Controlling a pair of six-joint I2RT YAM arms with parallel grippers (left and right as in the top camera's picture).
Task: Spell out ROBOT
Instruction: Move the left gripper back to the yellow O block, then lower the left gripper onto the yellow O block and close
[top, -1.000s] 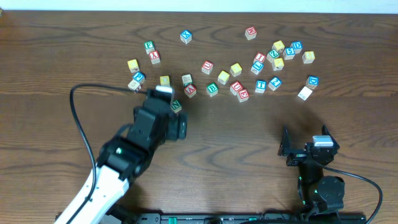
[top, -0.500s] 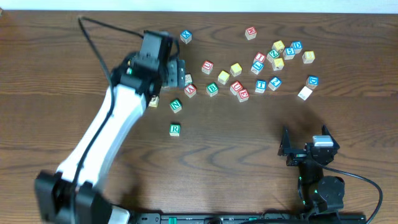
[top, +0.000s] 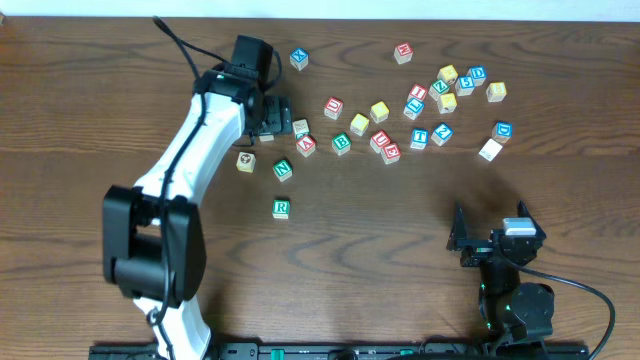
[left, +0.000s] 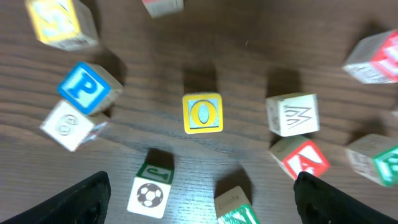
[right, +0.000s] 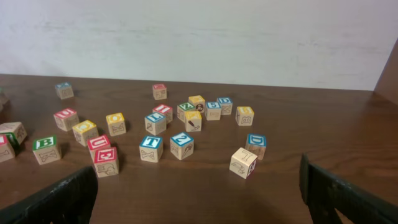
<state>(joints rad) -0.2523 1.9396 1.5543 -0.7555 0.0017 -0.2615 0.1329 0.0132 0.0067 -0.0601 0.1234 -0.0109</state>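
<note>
O cube (left: 203, 113): yellow-faced, yellow letter up, lay on the dark wooden table (top: 400, 250) directly under the left gripper (left: 202, 186), touching neither finger.
R cube (top: 281, 208): stood alone on the near side, well apart from the scatter.
B cube (top: 341, 143): sat in the middle of the scatter.
T cube (top: 420, 138): sat right of B, just beside another blue-lettered cube.
Left gripper: hovered over the left part of the scatter, jaws spread wide, holding nothing.
Right gripper (right: 199, 199): was held up at the near right, jaws spread wide, empty.
Around O: blue P cube (left: 84, 88) and M cube (left: 292, 114) to either side, soccer-ball cube (left: 149, 191) and red A cube (left: 303, 160) near, none touching it.
N cube (top: 283, 170): lay between R and the scatter.
</note>
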